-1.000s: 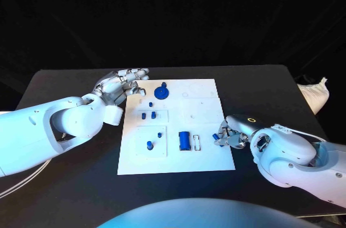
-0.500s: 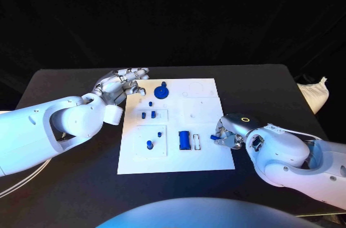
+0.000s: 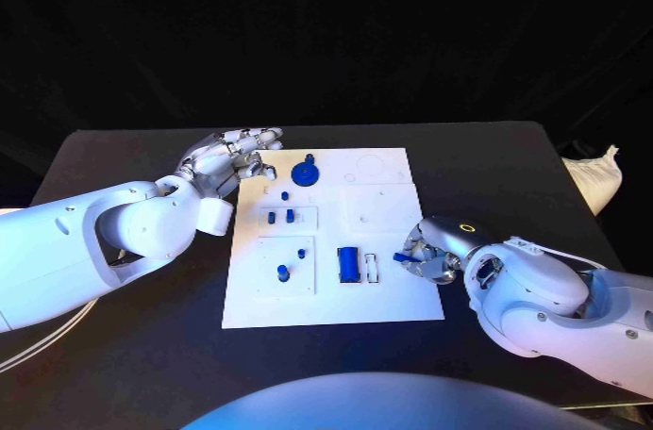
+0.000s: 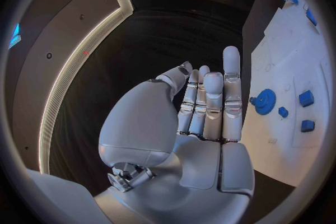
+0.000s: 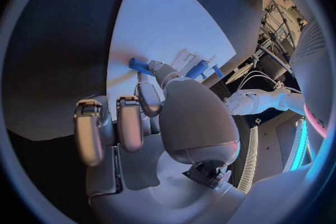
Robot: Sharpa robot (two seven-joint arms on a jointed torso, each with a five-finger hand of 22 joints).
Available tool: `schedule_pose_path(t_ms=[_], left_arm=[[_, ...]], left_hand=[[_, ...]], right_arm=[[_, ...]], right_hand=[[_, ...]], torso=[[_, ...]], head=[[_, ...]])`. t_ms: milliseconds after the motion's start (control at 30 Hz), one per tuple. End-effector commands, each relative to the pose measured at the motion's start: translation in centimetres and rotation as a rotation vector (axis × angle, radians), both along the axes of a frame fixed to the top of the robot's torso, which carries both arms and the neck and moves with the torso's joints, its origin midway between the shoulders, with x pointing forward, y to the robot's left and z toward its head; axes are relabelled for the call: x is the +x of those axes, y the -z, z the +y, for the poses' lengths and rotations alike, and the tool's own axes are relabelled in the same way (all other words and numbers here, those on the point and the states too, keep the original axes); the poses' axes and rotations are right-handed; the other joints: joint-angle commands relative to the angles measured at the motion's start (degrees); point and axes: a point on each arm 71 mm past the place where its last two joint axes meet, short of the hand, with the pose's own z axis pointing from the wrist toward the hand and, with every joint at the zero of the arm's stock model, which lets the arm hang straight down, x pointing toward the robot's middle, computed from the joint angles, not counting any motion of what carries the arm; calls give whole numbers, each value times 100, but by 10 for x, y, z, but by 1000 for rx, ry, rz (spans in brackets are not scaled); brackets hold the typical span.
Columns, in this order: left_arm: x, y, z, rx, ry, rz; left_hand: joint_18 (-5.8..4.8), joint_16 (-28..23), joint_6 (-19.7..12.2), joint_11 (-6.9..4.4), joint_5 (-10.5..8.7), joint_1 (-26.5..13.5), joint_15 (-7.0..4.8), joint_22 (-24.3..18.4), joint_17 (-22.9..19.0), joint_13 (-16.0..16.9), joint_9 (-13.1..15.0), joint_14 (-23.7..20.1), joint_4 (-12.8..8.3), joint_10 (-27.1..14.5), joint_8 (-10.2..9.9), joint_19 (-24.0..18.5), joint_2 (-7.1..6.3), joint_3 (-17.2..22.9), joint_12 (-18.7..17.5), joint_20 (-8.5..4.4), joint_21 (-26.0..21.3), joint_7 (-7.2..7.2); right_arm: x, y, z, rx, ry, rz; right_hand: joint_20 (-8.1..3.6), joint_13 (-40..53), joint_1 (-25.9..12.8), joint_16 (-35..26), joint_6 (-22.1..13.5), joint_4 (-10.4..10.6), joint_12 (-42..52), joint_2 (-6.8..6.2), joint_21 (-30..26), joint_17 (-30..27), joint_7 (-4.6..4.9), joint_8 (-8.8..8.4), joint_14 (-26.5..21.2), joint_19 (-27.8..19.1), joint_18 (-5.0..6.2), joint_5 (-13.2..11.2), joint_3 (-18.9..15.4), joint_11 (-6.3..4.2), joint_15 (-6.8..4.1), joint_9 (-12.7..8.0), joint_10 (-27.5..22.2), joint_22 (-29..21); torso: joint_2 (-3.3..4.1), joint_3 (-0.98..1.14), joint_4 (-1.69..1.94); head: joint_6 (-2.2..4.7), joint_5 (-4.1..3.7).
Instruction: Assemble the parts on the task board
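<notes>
Over the last second my right hand (image 3: 433, 258) has carried the small blue peg (image 3: 403, 256), pinched in its fingers, inward over the task board's (image 3: 388, 204) right edge toward the blue block (image 3: 348, 263), so insertion looks close, while my left hand (image 3: 228, 153) waits empty, fingers apart.

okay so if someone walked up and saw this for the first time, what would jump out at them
Probably the white task board in the middle of the black table, dotted with small blue parts, the biggest a round blue gear near its far edge. Next, the right hand at the board's right edge, pinching a small blue peg. The left hand rests open by the board's far left corner.
</notes>
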Motion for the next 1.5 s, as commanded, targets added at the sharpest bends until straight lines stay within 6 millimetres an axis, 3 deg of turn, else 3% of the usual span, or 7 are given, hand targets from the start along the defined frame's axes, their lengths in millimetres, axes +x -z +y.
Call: schedule_pose_path(t_ms=[33, 333, 700, 1000, 1500], left_arm=[[-1, -1, -3, -10, 21, -13], [-1, -2, -3, -10, 23, -14], [-2, -2, -5, -11, 26, -13], [-3, -2, -5, -12, 28, -12], [-3, -2, -5, -11, 30, -11]], left_hand=[[115, -19, -39, 17, 23, -62, -15, -5, -2, -6, -8, -38, -18, 41, 28, -43, -8, -28, -21, 0, 30, 10], [115, -19, -39, 17, 23, -62, -15, -5, -2, -6, -8, -38, -18, 41, 28, -43, -8, -28, -21, 0, 30, 10], [115, -19, -39, 17, 23, -62, -15, -5, -2, -6, -8, -38, -18, 41, 28, -43, -8, -28, -21, 0, 30, 10], [115, -19, -39, 17, 23, -62, -15, -5, -2, -6, -8, -38, -18, 41, 28, -43, -8, -28, -21, 0, 30, 10], [115, -19, -39, 17, 23, -62, -15, -5, -2, -6, -8, -38, -18, 41, 28, -43, -8, -28, -21, 0, 30, 10]], right_arm=[[-4, 3, -2, 108, 69, 51], [-6, -7, 3, 254, 115, 63], [-4, -1, 13, 295, 143, 148], [-1, 5, 22, 271, 146, 181], [-1, 7, 29, 240, 121, 200]], right_hand=[[-4, 83, -130, 19, 95, 12, 22, -87, 20, 328, -47, 30, 362, 585, -74, -33, 250, -64, -4, 103, 102, 1485], [-9, 108, -372, 24, 136, 48, 44, -282, 13, 340, -57, 35, 365, 578, -71, -135, 415, -62, -6, 147, 131, 1474], [-16, 173, -879, 48, 222, 337, 134, -447, 20, 384, -81, 47, 375, 586, -74, -197, 167, -76, -14, 195, 199, 1485], [-35, 135, -1135, 100, 308, 555, 52, -428, 35, 472, -118, 61, 392, 600, -80, -105, -32, -104, -38, 233, 213, 1506], [-45, 107, -1170, 120, 343, 593, 2, -413, 35, 506, -135, 77, 398, 600, -80, -91, -78, -119, -50, 255, 213, 1506]], torso=[[0, 1, -1], [6, -1, 4], [4, -5, 2], [-1, -4, 0], [3, 0, -3]], head=[[0, -9], [0, -8], [0, -1], [0, 9], [0, 23]])
